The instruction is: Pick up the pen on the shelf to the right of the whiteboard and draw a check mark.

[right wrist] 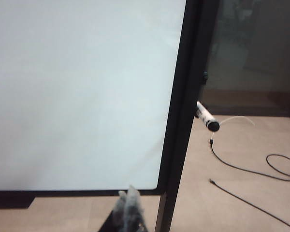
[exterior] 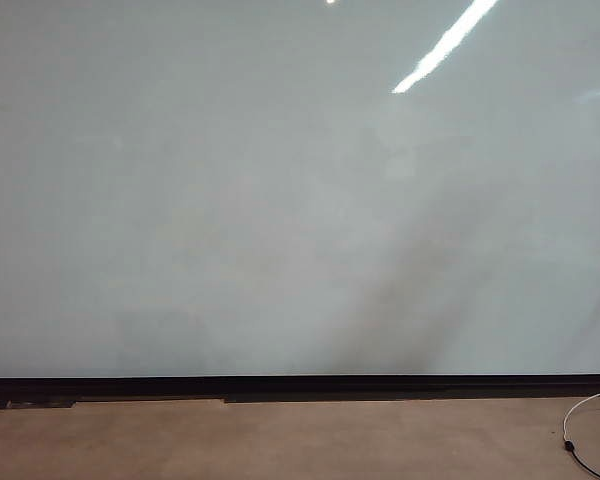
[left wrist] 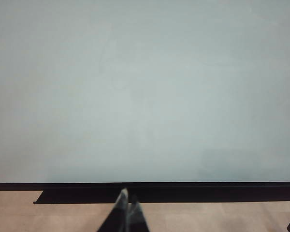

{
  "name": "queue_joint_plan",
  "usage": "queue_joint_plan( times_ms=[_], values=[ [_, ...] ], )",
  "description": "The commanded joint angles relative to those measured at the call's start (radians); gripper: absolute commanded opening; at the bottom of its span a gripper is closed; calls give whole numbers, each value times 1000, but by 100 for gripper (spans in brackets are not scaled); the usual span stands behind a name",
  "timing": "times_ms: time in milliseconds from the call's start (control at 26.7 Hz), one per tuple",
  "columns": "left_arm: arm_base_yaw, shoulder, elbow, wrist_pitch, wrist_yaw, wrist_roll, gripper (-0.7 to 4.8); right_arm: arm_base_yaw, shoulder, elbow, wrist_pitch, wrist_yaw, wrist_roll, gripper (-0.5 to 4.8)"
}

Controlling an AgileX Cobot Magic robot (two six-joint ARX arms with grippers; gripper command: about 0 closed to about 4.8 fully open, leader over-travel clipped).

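Pen (right wrist: 206, 117) pokes out beside the whiteboard (right wrist: 82, 92) frame only in my right wrist view; left gripper (left wrist: 126, 203) and right gripper (right wrist: 129, 198) both clenched, empty.

left gripper (left wrist: 125, 198), right gripper (right wrist: 129, 194), blurred greyish fingers (left wrist: 121, 205)

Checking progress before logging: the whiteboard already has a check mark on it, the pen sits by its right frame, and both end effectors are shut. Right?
Not quite: the whiteboard is blank in the exterior view. The pen is by its right frame; the left end effector and right end effector are shut.
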Motion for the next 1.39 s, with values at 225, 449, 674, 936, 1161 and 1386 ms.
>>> queue_joint_plan(
  times_ms=[225, 449, 674, 936, 1161, 1386],
  values=[
    [0, 0, 3, 13, 0, 4, -4, 0, 0, 4, -34, -6, 3, -8],
    [0, 0, 3, 13, 0, 4, -4, 0, -1, 4, -37, -6, 3, -8],
    [0, 0, 3, 13, 0, 4, -4, -1, 0, 4, -9, 1, 27, -8],
    [0, 0, 3, 13, 0, 4, -4, -2, -1, 4, -5, 188, 27, 0],
    [0, 0, 3, 13, 0, 4, -5, -2, -1, 4, 24, 216, 15, 2],
    [0, 0, 3, 13, 0, 4, -4, -28, 0, 4, 39, 215, -60, 148]
  ],
)
